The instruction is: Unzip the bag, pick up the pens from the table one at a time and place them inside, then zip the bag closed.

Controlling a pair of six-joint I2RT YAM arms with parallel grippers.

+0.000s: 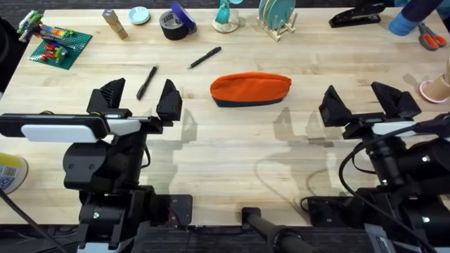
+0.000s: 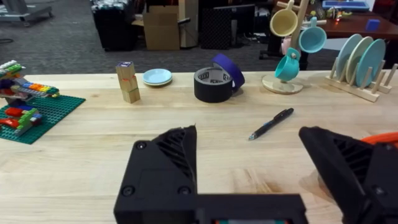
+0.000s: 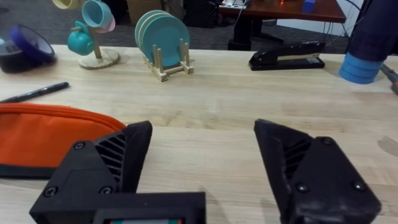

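Note:
The orange bag point(image 1: 251, 89) with its navy bottom strip lies zipped shut in the middle of the table point(image 1: 232, 140); its edge shows in the left wrist view point(image 2: 382, 138) and its side in the right wrist view point(image 3: 50, 138). One black pen point(image 1: 204, 57) lies behind the bag to its left, seen again as a pen point(image 2: 271, 124) and a pen point(image 3: 35, 93). A second pen point(image 1: 146, 81) lies further left, between my left gripper's fingers in the overhead view. My left gripper point(image 1: 139, 97) is open near it. My right gripper point(image 1: 362, 100) is open to the right of the bag.
Along the back edge stand a Lego plate point(image 1: 60, 46), wooden blocks point(image 1: 115, 24), a small dish point(image 1: 138, 15), tape rolls point(image 1: 177, 24), a mug tree point(image 1: 225, 17), a plate rack point(image 1: 276, 20), a black stapler point(image 1: 355, 15) and scissors point(image 1: 430, 38).

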